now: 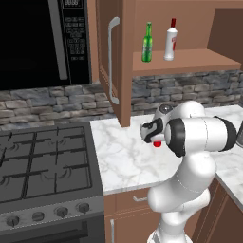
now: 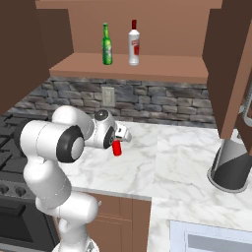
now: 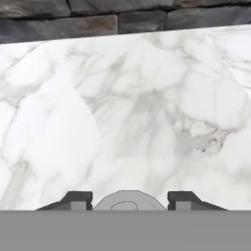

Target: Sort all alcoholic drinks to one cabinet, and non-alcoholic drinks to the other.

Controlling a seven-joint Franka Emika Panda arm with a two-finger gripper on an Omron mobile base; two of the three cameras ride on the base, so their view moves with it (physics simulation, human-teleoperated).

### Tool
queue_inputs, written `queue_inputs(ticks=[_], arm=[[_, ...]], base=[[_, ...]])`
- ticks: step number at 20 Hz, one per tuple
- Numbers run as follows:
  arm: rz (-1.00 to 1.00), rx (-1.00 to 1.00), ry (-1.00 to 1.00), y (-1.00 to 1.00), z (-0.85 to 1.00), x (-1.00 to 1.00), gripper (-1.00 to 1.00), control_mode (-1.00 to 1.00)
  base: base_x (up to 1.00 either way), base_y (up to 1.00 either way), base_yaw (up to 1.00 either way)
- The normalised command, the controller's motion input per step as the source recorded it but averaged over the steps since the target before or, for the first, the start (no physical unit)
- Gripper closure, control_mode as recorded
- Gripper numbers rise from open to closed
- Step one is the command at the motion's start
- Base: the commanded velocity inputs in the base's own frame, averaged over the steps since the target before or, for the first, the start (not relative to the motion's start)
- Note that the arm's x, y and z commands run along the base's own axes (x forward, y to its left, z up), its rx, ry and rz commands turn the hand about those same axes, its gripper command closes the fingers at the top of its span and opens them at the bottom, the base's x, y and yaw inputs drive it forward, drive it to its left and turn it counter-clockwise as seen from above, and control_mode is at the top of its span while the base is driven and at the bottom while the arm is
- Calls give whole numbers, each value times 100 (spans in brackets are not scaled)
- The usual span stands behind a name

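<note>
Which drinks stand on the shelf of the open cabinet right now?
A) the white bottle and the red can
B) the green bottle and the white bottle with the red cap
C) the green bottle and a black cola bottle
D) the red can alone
B: the green bottle and the white bottle stand upright side by side on the cabinet shelf, while the red can is down at the gripper over the counter.
</note>
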Motion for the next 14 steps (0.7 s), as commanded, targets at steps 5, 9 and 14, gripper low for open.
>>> queue_inputs(ticks=[5,9,14], arm=[[0,2,1,0,17,-13,100,-100],[0,4,0,0,51,-60,100,-100],[0,5,0,0,48,-70,100,-100]], base=[[0,0,0],[0,0,0],[0,0,0]])
